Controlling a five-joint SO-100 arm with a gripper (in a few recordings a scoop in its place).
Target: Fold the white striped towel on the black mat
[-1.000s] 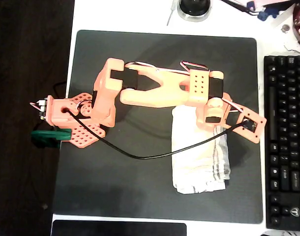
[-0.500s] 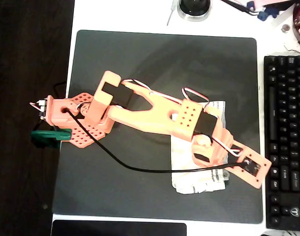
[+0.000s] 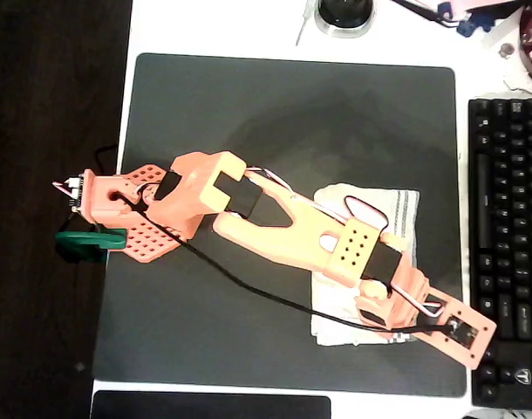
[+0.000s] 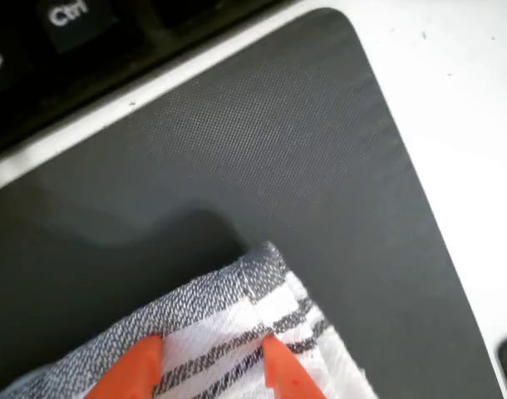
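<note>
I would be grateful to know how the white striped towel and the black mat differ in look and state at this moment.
The white striped towel is pale with thin grey stripes; the black mat is plain dark charcoal. The towel is far smaller and lies on the mat's right part. The towel is wrinkled and bunched at the gripper; the mat lies flat and smooth. Both are roughly rectangular.

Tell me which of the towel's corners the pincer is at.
The pincer is at the white striped towel's corner toward the lower right of the overhead view, nearest the black mat's rounded corner by the keyboard; the other corners lie farther up or left.
</note>
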